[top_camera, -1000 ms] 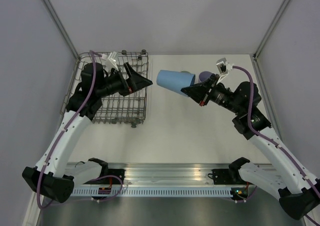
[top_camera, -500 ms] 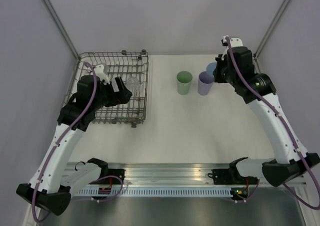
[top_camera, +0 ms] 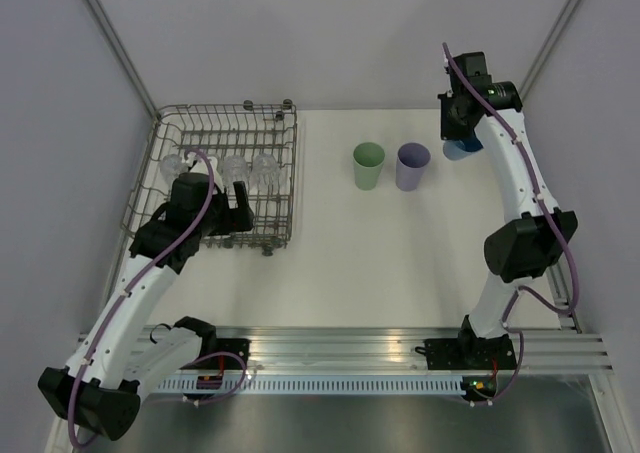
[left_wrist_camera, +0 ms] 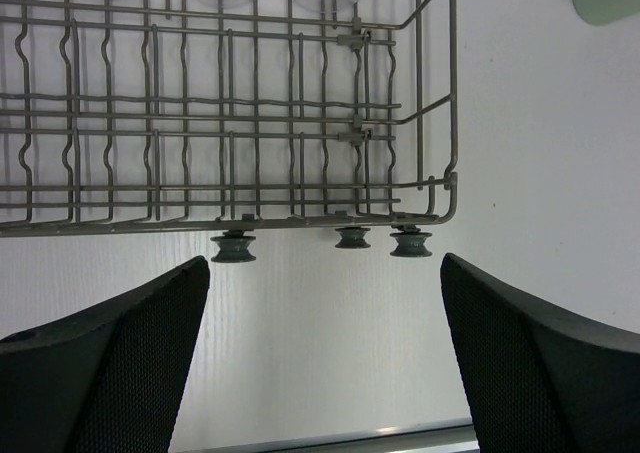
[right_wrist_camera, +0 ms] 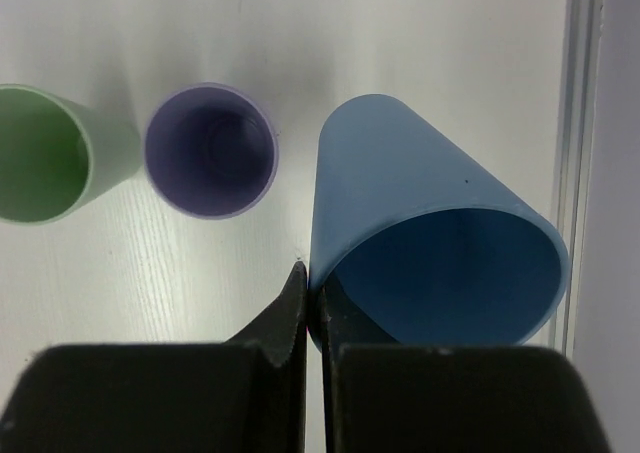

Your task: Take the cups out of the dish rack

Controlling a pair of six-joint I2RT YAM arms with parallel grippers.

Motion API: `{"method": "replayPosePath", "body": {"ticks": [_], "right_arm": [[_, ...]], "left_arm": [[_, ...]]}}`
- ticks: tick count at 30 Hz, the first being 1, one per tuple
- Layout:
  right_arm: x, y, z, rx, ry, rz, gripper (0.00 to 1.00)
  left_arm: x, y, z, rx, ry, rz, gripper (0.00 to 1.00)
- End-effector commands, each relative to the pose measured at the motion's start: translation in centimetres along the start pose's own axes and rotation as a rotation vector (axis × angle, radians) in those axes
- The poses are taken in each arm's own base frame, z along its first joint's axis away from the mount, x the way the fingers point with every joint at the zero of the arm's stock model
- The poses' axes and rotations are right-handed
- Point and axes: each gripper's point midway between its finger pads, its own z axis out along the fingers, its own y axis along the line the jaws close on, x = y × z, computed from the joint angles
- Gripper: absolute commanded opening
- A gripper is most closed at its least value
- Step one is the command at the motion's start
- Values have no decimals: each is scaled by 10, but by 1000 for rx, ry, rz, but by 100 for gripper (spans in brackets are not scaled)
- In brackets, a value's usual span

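The grey wire dish rack [top_camera: 294,173] stands at the far left of the table, with four clear cups [top_camera: 236,167] in a row in its far half. My left gripper [top_camera: 240,211] hovers open and empty over the rack's near edge; in the left wrist view its fingers [left_wrist_camera: 110,363] flank the rack's small feet [left_wrist_camera: 233,247]. A pale green cup [top_camera: 368,165] and a lavender cup [top_camera: 412,165] stand mouth-up on the table. Just right of them my right gripper [right_wrist_camera: 312,278] is shut on the near rim of the blue cup [right_wrist_camera: 430,223], also mouth-up.
A metal rail [right_wrist_camera: 580,123] runs along the table's right edge close beside the blue cup. Grey walls close in the left, right and back. The arms' base rail [top_camera: 330,358] crosses the near edge.
My right arm has carried the blue cup from the table's middle to the far right, beside the lavender cup. My left arm has drawn back to the rack's near edge, uncovering the clear cups.
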Motion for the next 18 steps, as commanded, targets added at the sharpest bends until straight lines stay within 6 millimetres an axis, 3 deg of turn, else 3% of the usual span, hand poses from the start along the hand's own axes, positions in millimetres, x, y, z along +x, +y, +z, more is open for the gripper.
{"method": "replayPosePath", "body": {"ticks": [1,9,12,18], "right_arm": [[16,-21,25,15,131,-15,1],[40,-23,79,6,259,-23,0],[50,-19,94,-3,303,-22,0],[52,-14,115,-14,337,-27,0]], "left_arm": [[-7,1,-4,14,-65,34,100],[-5,-4,-2,43,-55,37,100],[-5,-5,-3,50,-60,36,100],[-3,-6,-3,55,-57,37,100]]}}
